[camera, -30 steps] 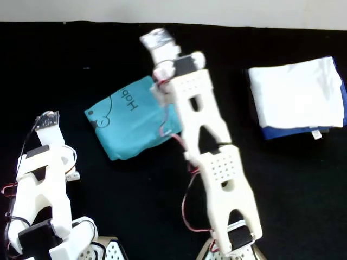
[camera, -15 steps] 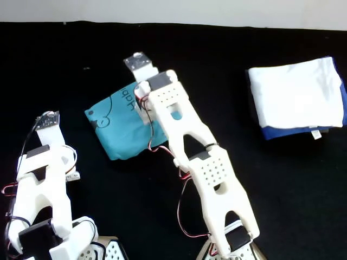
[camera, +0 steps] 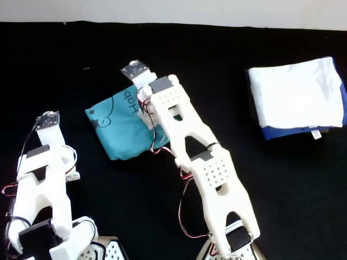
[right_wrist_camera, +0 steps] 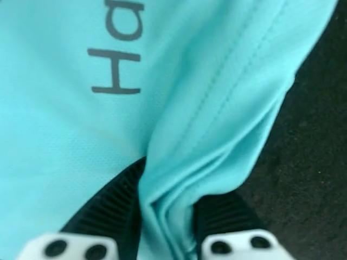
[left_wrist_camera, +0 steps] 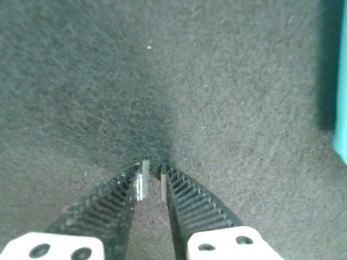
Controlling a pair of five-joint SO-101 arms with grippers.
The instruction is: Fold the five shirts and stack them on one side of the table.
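Black-covered table [camera: 81, 49]. Right arm [camera: 209, 168] stretched from the near edge out over the middle, its wrist above the teal shirt's right-hand edge. Left arm [camera: 43, 184] folded back at near left, just beside the teal shirt but not touching it. Stack of folded shirts at far right, white shirt [camera: 297, 95] on top, blue shirt [camera: 282, 131] edge showing under it. Folded teal shirt [camera: 122, 130] lies left of centre, well apart from the stack, dark lettering on it. Right gripper [right_wrist_camera: 168, 189] jaws pinching a bunched fold at the teal shirt's edge. Left gripper [left_wrist_camera: 153, 170] jaws nearly pressed together, nothing between, low over bare black cloth.
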